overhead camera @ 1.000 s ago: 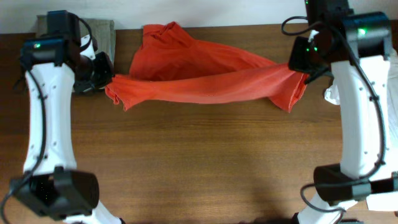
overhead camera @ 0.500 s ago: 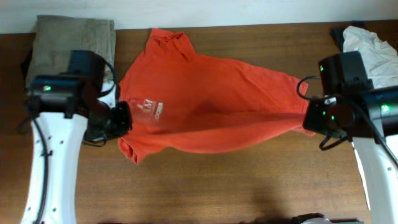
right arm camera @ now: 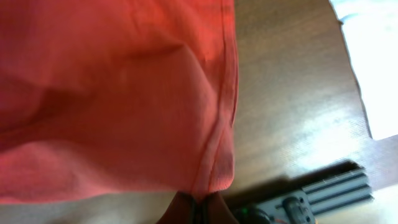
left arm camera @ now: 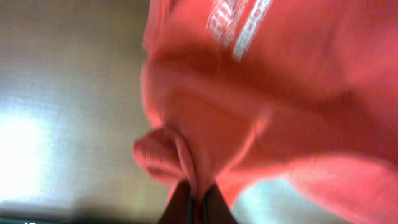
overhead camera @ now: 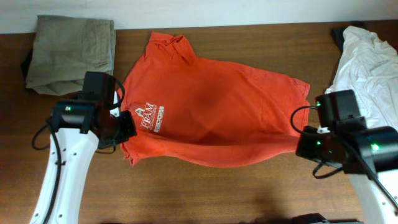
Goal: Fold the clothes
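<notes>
Left hand (left arm camera: 196, 200) and right hand (right arm camera: 198, 202) each clamp the red-orange short-sleeved cotton T-shirt (overhead camera: 211, 118) at opposite edges; thin pinches may slip, bunching it.

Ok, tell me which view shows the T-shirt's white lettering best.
Overhead: the whole lettering is visible on the spread T-shirt. The left wrist view catches only a blurred part, cut off at the frame's top. The right wrist view shows only plain fabric and hem.

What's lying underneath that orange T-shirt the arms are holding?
The brown wooden table shows around the orange T-shirt. Whatever lies beneath the cloth is covered. The left gripper and right gripper pinch its edges.
</notes>
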{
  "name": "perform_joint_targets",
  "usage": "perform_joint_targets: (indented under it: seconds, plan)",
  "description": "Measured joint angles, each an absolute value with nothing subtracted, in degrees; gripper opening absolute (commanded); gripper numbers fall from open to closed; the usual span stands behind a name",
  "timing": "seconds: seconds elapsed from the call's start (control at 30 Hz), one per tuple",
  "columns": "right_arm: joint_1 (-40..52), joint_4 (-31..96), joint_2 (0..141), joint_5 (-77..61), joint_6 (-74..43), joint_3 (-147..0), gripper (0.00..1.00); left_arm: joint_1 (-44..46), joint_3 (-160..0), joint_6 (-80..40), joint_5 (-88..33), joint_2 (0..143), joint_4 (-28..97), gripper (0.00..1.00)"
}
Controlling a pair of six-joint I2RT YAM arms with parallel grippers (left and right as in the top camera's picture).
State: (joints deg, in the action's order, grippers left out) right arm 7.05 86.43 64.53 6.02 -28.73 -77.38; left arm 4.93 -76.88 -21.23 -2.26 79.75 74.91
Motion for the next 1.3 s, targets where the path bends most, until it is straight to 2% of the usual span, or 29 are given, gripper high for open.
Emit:
perform_joint_targets:
  seconds: [0.13, 0.2, 0.3, 0.33, 0.43, 0.6, 0.67, 0.9, 1.03, 1.17, 1.3]
  plan:
    - [7.05, 75.68, 65.21, 6.04, -29.98, -65.56, 0.04, 4.93, -70.37, -25.76, 4.64, 80.05, 65.87, 0.0]
    - [7.05, 74.54, 65.32, 6.04, -31.09, -61.67, 0.04, 4.93, -69.04, -26.72, 6.57, 80.05, 62.94, 0.0]
    - [7.05, 79.18, 63.24, 6.07, -32.36, -62.11, 0.04, 4.93, -68.97, -27.14, 7.38, 80.05, 64.9, 0.0]
    - [7.05, 84.31, 60.23, 6.04, -32.64, -63.92, 0.04, 4.93, -68.88, -27.27, 7.07, 80.05, 67.31, 0.0]
    - [7.05, 94.21, 57.76, 6.02, -32.8, -74.37, 0.04, 5.76, -68.66, -27.31, 3.27, 80.01, 74.24, 0.01]
    - [7.05, 96.71, 63.33, 6.76, -32.8, -75.99, 0.04, 14.94, -68.55, -27.31, 5.1, 80.01, 68.38, 0.0]
    - [7.05, 96.16, 67.9, 6.96, -32.82, -75.53, 0.04, 15.09, -68.55, -27.33, 6.26, 80.03, 66.0, 0.0]
    - [7.05, 89.89, 74.83, 8.05, -32.86, -75.42, 0.04, 15.09, -68.55, -27.31, 10.59, 82.96, 60.97, 0.01]
    - [6.7, 87.24, 77.65, 14.66, -36.4, -75.42, 0.04, 15.09, -68.45, -27.31, 12.1, 87.18, 53.32, 0.0]
    - [-2.39, 81.76, 81.97, 16.71, -36.97, -75.35, 0.04, 15.09, -68.45, -27.31, 12.38, 87.85, 47.92, 0.0]
    - [-5.02, 73.36, 83.7, 12.58, -32.32, -70.83, 0.04, 15.09, -68.45, -27.31, 12.49, 88.07, 42.94, 0.01]
